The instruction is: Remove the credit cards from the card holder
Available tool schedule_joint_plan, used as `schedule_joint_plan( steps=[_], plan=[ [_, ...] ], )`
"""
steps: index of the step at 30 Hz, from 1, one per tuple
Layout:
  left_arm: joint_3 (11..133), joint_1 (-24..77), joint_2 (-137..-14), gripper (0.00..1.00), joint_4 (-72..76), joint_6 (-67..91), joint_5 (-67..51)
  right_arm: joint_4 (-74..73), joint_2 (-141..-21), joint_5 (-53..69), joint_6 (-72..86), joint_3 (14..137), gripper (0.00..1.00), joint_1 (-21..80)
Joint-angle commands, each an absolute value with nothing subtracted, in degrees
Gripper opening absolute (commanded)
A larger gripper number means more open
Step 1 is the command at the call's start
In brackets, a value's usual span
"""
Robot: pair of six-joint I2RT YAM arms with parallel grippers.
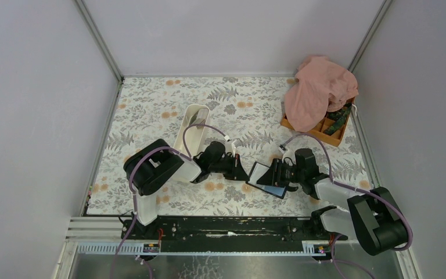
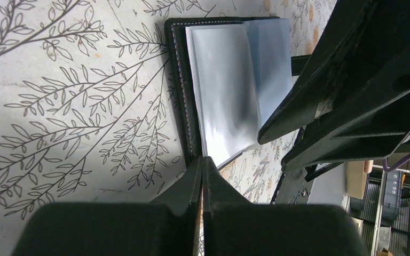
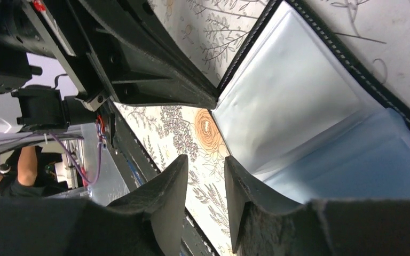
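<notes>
One card holder [image 1: 260,174] lies opened flat on the floral worktop [image 1: 151,110], near the front edge, between your two grippers.

- Look: a black cover with a pale stitched border, small and rectangular. Inside are glossy see-through leaves, one silvery white [image 2: 229,90] and one bluish grey [image 3: 352,160], and the bluish one is lifted a little off the other.
- Two grippers:
  - Your left gripper [image 2: 202,160] is clenched, fingers pressed together with the thin edge of the black cover between them. Its tip sits at the holder's stitched edge.
  - Your right gripper [image 3: 205,160] is released, its fingers apart with the floral cover showing in the gap. One finger [image 3: 245,186] overlaps the bluish leaf at the holder's opposite side.
- One long white tray [image 1: 190,131] stands behind the left arm.
- One orange compartment box [image 1: 331,132] sits at the far right, half covered by one pink cloth [image 1: 319,90].
</notes>
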State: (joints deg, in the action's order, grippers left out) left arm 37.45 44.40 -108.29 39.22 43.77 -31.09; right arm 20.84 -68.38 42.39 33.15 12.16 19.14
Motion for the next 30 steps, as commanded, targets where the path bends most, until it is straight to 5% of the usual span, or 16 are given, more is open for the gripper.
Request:
schedule_joint_plan(
  steps=[1, 9, 20, 30],
  plan=[
    [36.1, 44.1, -110.1, 0.0, 33.1, 40.5, -27.4, 21.7, -65.7, 38.7, 35.6, 12.4, 0.38, 19.6],
    [38.3, 44.2, -109.3, 0.0, 31.2, 40.0, -26.9, 6.7, -57.1, 29.1, 34.6, 13.2, 0.44, 19.6],
    [38.5, 44.6, -109.9, 0.0, 31.0, 39.8, -27.4, 16.4, -62.3, 28.0, 40.0, 8.6, 0.6, 20.7],
    [39.8, 45.6, -111.1, 0.0, 30.3, 39.7, -27.5, 23.6, -68.2, 27.0, 44.0, 8.1, 0.62, 23.5]
  ],
)
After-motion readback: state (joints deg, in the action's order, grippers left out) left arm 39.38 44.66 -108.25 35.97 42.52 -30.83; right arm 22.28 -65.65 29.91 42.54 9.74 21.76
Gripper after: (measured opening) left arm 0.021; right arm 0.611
